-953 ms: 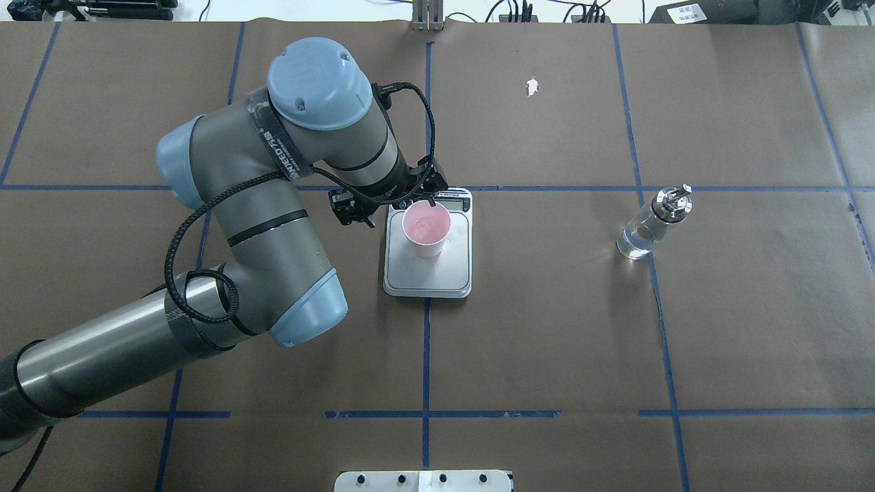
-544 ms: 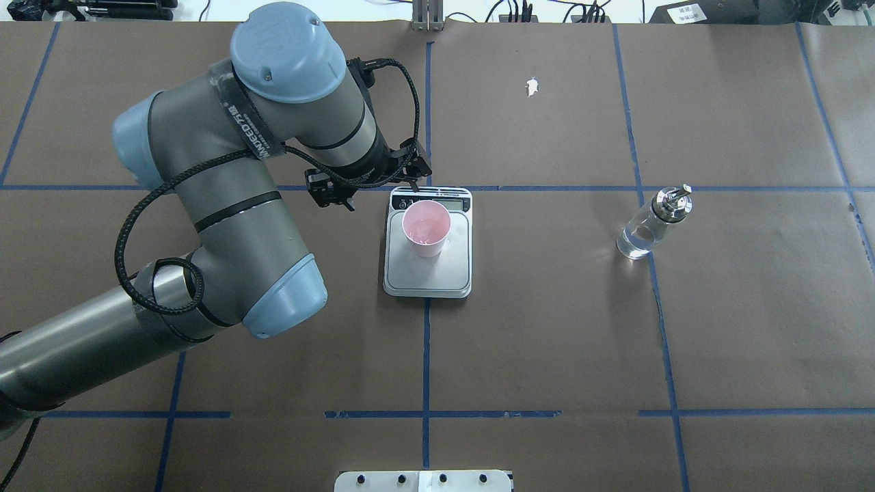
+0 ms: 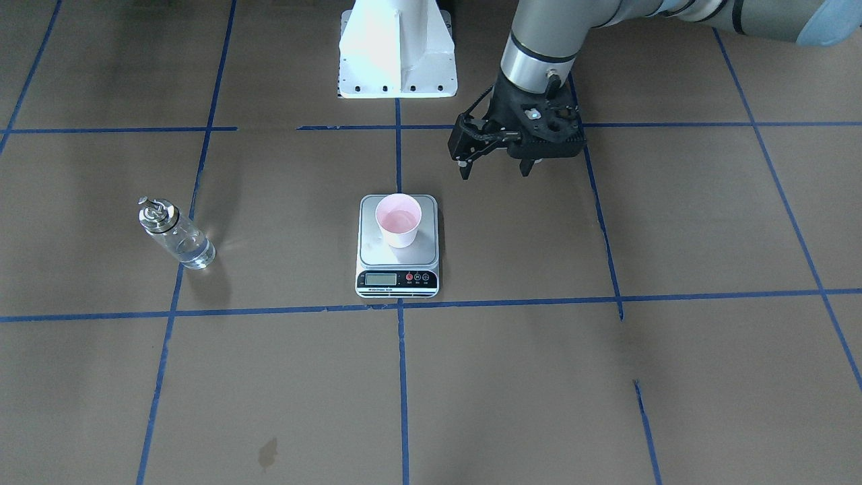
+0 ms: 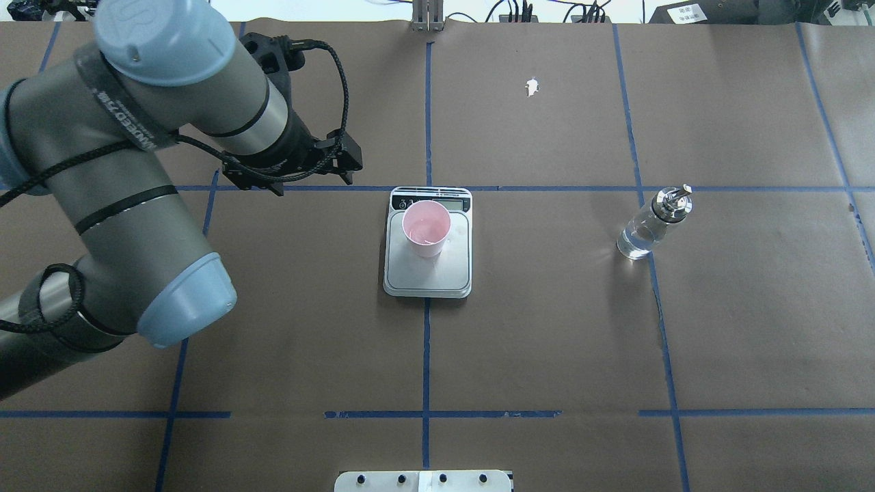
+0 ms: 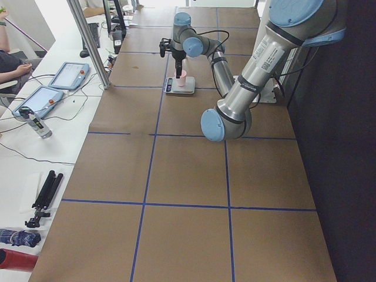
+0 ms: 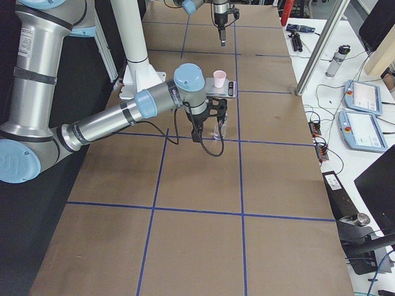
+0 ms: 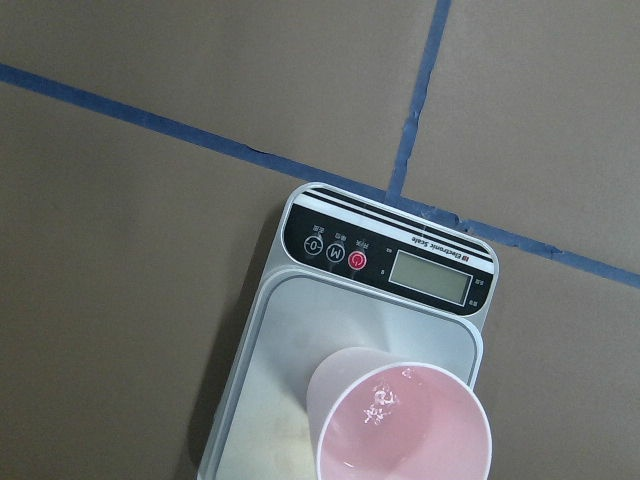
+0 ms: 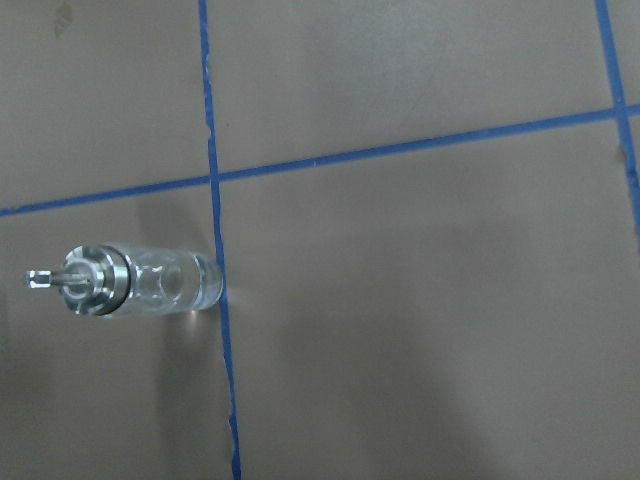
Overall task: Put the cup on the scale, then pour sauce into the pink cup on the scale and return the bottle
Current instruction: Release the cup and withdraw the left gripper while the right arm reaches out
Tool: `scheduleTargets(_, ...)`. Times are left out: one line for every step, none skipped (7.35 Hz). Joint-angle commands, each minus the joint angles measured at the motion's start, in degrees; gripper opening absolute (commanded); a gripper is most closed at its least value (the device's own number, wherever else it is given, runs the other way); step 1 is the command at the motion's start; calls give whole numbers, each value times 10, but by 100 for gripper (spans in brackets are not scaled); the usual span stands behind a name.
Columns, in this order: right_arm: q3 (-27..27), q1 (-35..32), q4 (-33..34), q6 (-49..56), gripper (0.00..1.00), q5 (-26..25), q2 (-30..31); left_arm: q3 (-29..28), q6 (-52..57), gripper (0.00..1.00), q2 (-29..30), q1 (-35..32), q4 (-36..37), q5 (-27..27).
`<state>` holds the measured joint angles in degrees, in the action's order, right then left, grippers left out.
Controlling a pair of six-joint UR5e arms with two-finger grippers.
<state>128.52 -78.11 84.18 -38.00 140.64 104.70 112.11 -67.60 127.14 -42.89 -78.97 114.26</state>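
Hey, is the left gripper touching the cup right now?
Apart. The front-facing view shows the left gripper open, off to one side of the cup, with bare table between them.

The desk point(image 4: 547, 328) is covered in brown paper and divided into large rectangles by blue tape lines point(image 4: 426, 355). The scale point(image 4: 431, 277) lies flat near the middle, straddling one lengthwise line, and the end with the display and buttons touches a crossing line on the side away from the robot. Well apart from the scale, to the robot's right, the bottle point(image 4: 646, 229) stands upright with its base against another tape line. Beyond the scale's display end, and also toward the robot's right, the paper has a small white mark point(image 4: 532, 87). On the robot's side of the scale, a white bolted plate point(image 4: 424, 480) sits at the desk's edge, centred on the same lengthwise line.
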Motion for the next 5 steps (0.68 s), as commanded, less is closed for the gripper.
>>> scheduleTargets(1, 149, -252, -261, 100, -102, 50, 45, 88, 99, -51, -40, 9, 0)
scheduleTargets(12, 212, -260, -282, 100, -166, 49, 50, 116, 99, -68, -54, 9, 1)
scheduleTargets(16, 272, -260, -317, 100, -240, 49, 51, 149, 99, -78, -68, 9, 3)
scheduleTargets(21, 327, -261, -349, 98, -311, 46, 53, 170, 99, -89, -79, 9, 3)
scheduleTargets(24, 396, -261, -387, 98, -397, 36, 54, 201, 99, -103, -87, 8, 3)
